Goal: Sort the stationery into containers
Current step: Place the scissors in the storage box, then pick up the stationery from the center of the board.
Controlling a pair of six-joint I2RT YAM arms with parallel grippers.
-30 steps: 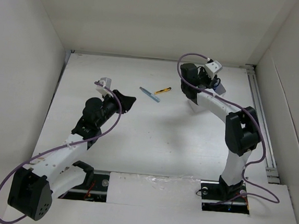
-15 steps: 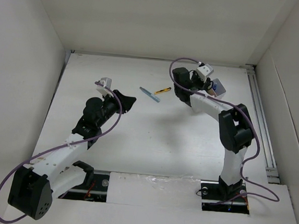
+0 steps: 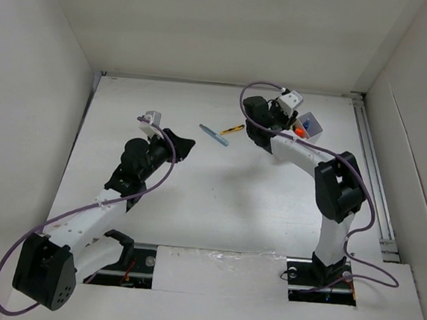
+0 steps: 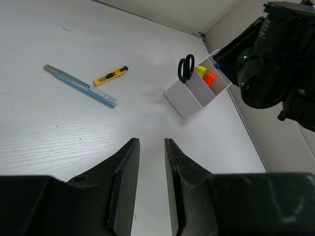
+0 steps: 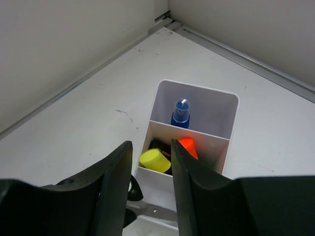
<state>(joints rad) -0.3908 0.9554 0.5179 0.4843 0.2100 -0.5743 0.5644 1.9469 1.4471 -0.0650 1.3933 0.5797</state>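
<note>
The white divided container (image 5: 216, 110) stands at the back right. It holds a blue-capped bottle (image 5: 180, 113), a yellow-capped pen (image 5: 155, 161), an orange-capped marker (image 5: 188, 146) and black-handled scissors (image 4: 186, 69), handles up. My right gripper (image 5: 150, 145) hovers just above it, open, with nothing between the fingers. A blue pen (image 4: 81, 86) and a yellow-black cutter (image 4: 110, 75) lie flat on the table, close together left of the container (image 3: 314, 124). My left gripper (image 4: 151, 145) hangs over the table well short of them, jaws a little apart and empty.
White walls close in the table on the left, back and right. A metal rail (image 3: 373, 174) runs along the right edge. The right arm's dark body (image 4: 275, 64) looms beside the container.
My right gripper's jaws have spread and its wrist has shifted left, so the container and the orange cap now show from above. The left arm has barely moved.
</note>
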